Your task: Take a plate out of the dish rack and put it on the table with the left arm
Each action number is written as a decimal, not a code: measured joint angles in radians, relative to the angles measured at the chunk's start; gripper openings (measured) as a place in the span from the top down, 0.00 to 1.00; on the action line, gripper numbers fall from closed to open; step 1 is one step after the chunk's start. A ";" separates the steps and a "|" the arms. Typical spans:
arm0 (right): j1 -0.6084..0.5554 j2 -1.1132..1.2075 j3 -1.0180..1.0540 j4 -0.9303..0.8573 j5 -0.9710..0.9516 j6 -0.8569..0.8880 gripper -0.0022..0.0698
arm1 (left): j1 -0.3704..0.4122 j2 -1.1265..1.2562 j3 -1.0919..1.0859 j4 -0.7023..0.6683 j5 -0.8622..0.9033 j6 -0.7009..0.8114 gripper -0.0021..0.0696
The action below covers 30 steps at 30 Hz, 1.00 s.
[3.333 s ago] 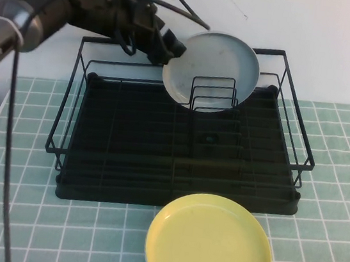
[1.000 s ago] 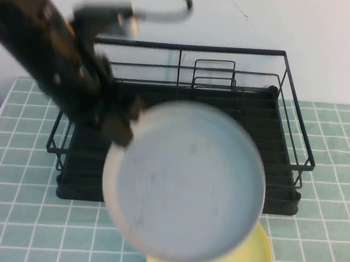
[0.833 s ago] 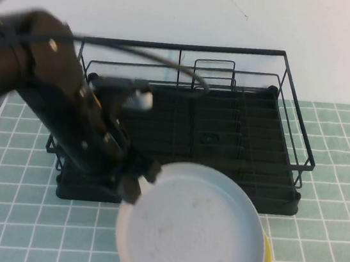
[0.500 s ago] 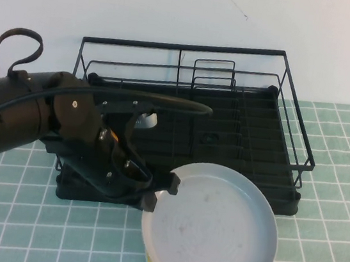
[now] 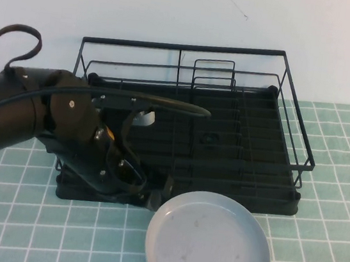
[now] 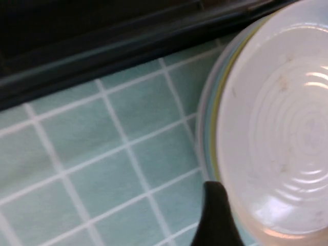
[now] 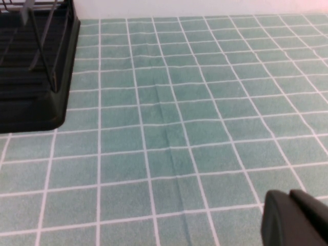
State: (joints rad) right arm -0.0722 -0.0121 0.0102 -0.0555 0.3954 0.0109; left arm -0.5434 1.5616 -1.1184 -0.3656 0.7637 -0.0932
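Observation:
The pale grey-blue plate (image 5: 209, 242) lies flat and low in front of the black dish rack (image 5: 186, 46), on the near side of the table (image 5: 328, 190). My left gripper (image 5: 159, 193) is at the plate's left rim and open. In the left wrist view the plate (image 6: 282, 133) fills one side, with one dark fingertip (image 6: 215, 215) against its rim. A thin yellow edge (image 6: 221, 102) of another plate shows right under it. My right gripper (image 7: 294, 220) hangs over bare tiles, its fingers together and empty.
The rack's tray holds no dishes, and its small wire dividers (image 5: 214, 75) stand at the back. The rack's corner (image 7: 31, 102) shows in the right wrist view. Mint-green tiles (image 7: 179, 128) stretch to the right of the rack. A white wall stands behind.
My left arm lifted the plate out of the rack's dividers and swung it forward and down. It now rests low over the yellow plate, which it hides in the high view.

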 joint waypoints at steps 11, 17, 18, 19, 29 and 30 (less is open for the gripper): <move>0.000 0.000 0.000 0.000 0.000 0.000 0.97 | 0.000 -0.263 -0.214 0.258 0.219 0.127 0.92; 0.000 0.000 0.000 0.000 0.000 0.000 0.97 | 0.000 -0.598 -0.171 0.295 0.207 0.093 0.97; 0.000 0.000 0.000 0.000 0.000 0.000 0.97 | 0.000 -0.649 -0.147 0.297 0.198 0.085 0.97; 0.000 0.000 0.000 0.000 0.000 0.000 0.97 | 0.000 -0.711 -0.112 0.299 0.179 0.081 0.97; 0.000 0.000 0.000 0.000 0.000 0.000 0.97 | 0.000 -1.080 0.238 0.546 0.171 -0.035 0.97; 0.000 0.000 0.000 0.000 0.000 0.000 0.97 | 0.000 -1.093 0.264 0.548 0.174 -0.037 0.97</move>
State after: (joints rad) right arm -0.0722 -0.0121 0.0102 -0.0555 0.3954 0.0109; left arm -0.5434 0.4689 -0.8542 0.1827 0.9379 -0.1297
